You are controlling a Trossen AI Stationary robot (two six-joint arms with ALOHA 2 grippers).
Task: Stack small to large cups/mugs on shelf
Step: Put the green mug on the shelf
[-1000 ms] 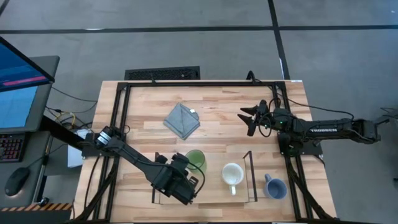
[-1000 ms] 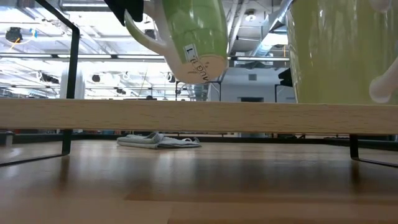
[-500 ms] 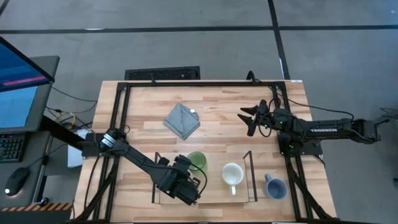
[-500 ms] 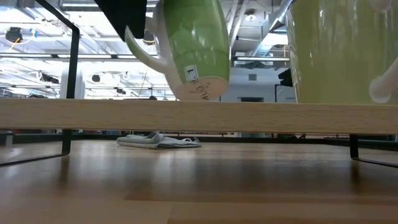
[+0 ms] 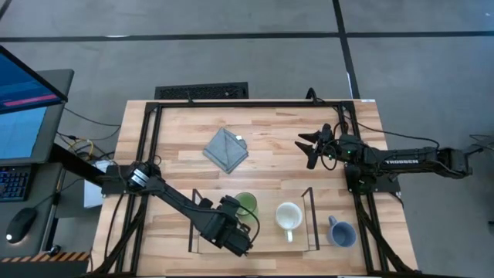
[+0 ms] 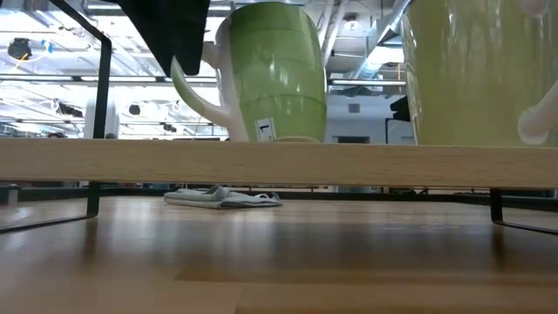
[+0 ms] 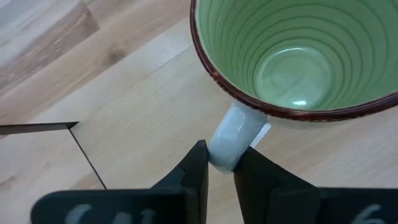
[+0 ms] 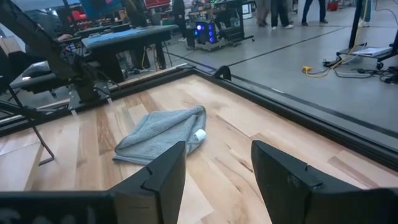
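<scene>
On the left side of the shelf (image 5: 266, 248), the left gripper (image 7: 219, 167) is clamped on the pale handle of the green mug (image 5: 245, 205), which sits upright on the board. Next over, the cream-white mug (image 5: 288, 218) stands on the same shelf, apart from the green one. Just past the shelf's right wire end, the blue-grey mug (image 5: 340, 232) is down on the table (image 5: 270, 150). Further back on the right, the right gripper (image 5: 309, 148) hangs with its fingers spread wide, holding nothing, facing the grey cloth (image 5: 225, 150).
</scene>
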